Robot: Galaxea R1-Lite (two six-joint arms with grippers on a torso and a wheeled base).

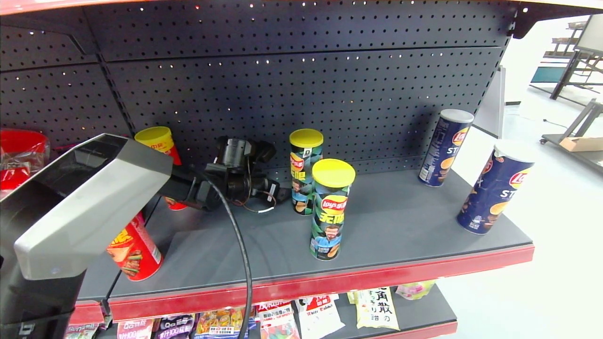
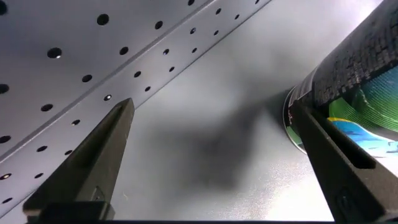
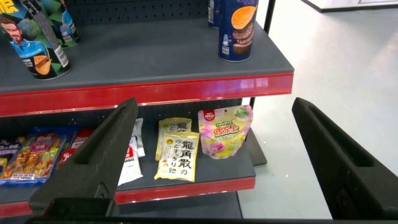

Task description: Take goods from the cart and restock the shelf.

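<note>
Three cameras, one shelf bay.
My head camera looks down and forward over the dark grey metal shelf board point(image 1: 400, 221). My left wrist camera sits low and close on it, facing the perforated dark back panel point(image 2: 93, 68). My right wrist camera stands back, lower, and shares the board's glossy red front edge point(image 3: 186, 90) with the head.

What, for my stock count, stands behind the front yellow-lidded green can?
A second yellow-lidded green can stands behind the front can, before the pegboard. The front can covers part of its lower side.

A cardboard box point(image 1: 582, 143) is set on a low platform point(image 1: 552, 139) on the pale floor point(image 1: 541, 292); a metal frame point(image 1: 566, 74) is seen behind.
</note>
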